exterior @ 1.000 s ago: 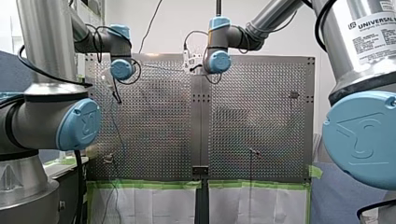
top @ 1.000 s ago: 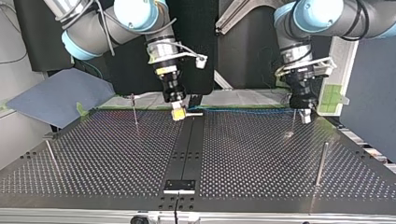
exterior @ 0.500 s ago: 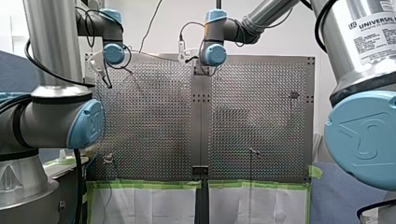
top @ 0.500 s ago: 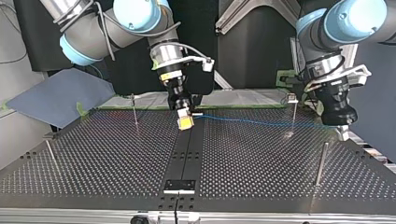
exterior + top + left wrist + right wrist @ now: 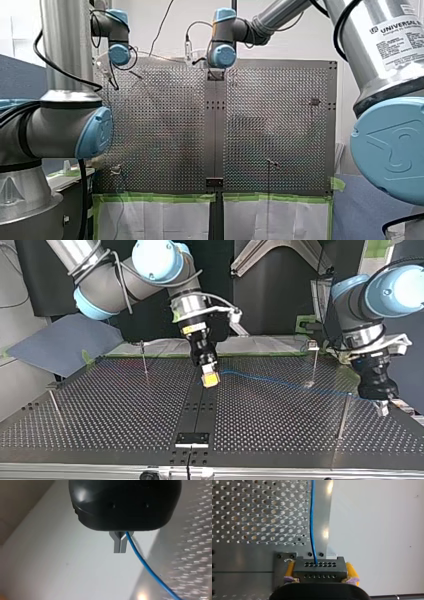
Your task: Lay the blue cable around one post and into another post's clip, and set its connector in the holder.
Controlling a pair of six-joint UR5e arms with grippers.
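In the top view my right gripper (image 5: 210,379), with yellow pads, hangs over the table's dark centre strip, shut on the dark connector (image 5: 319,568). The blue cable (image 5: 280,382) runs from it past the foot of a thin post with a clip (image 5: 313,360). It ends at my left gripper (image 5: 381,407), low over the table's right edge beside a plain post (image 5: 344,415). In the left wrist view the metal fingers (image 5: 117,545) are shut on the blue cable (image 5: 145,565). The holder (image 5: 192,439) sits on the strip near the table's front edge.
Two more thin posts stand on the perforated table (image 5: 110,410) at the top view's left, one at the back (image 5: 144,359) and one near the side edge (image 5: 54,406). Green tape and pale sheets line the table's far edge there.
In the top view both grippers have come nearer: the right one along the centre strip, the left one out to the right. The cable between them now slants across the table.
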